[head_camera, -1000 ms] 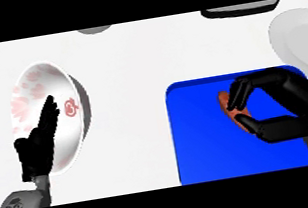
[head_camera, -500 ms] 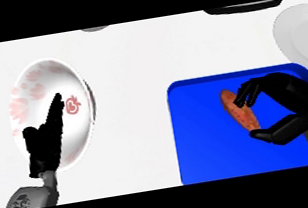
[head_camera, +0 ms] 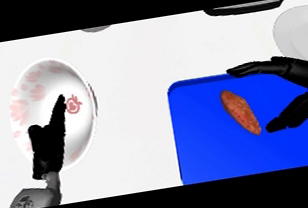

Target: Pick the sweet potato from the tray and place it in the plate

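I see the white bench [head_camera: 148, 51] carrying a blue tray [head_camera: 218, 156] at its near right edge and a red-patterned plate [head_camera: 35, 89] toward its left edge. My right hand [head_camera: 302, 80] is just to the right of the sweet potato [head_camera: 241, 111] lying on the tray, fingers [head_camera: 256, 67] spread, not touching it. My left hand [head_camera: 47, 140] rests over the plate, fingers straight.

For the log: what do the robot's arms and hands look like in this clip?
Both hands are matte black with segmented fingers and a thumb: the left hand and the right hand. Each sits on a grey forearm; the left wrist shows a rounded grey joint with dark markings. No cables are visible.
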